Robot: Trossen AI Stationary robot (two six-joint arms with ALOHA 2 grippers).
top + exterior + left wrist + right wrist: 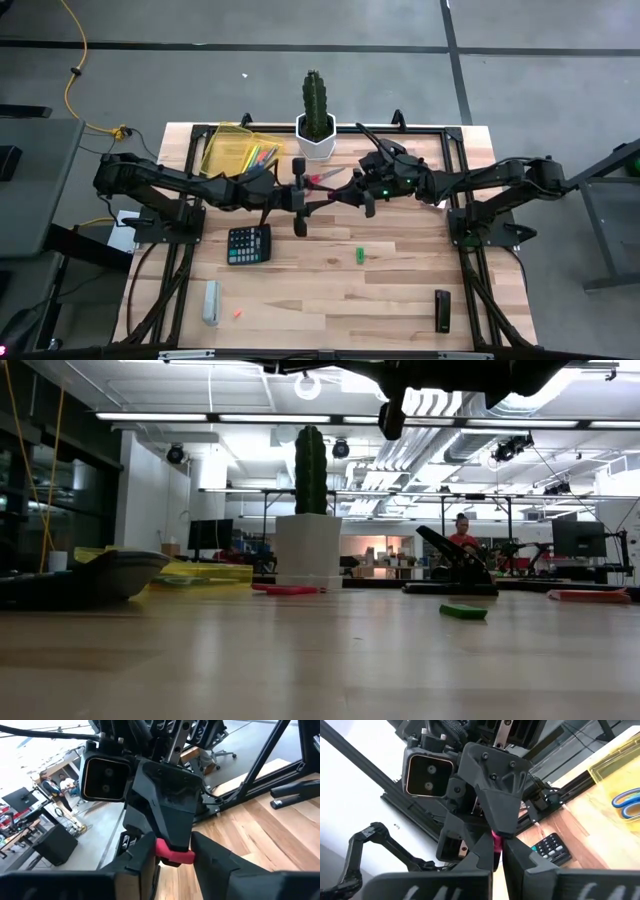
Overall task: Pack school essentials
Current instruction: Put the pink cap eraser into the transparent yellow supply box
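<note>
Both arms meet in mid-air above the table's middle, in front of the cactus pot (316,140). My left gripper (174,857) and my right gripper (497,852) face each other tip to tip, turned crosswise to one another. Both are shut on one red piece. The blue-handled scissors (626,802) lie in the yellow tray (238,150) with several pens (262,156). A small green piece (359,255) and a tiny orange piece (238,314) lie on the table. My left gripper pinches the red piece between its two fingers (142,862), coming level from the table's left. The piece is lifted clear of the table. My right gripper hides the rest of it. My right gripper has a narrow pink-red strip of the same piece (496,841) between its two nearly closed fingers (520,862), coming level from the table's right. The piece is off the table. My left gripper hides what lies beyond the strip.
A black calculator (248,244) lies under the left arm, a pale grey bar (211,302) at the near left and a black block (442,310) at the near right. In the low view a flat red thing (287,589) lies before the pot. A person (463,538) is far behind.
</note>
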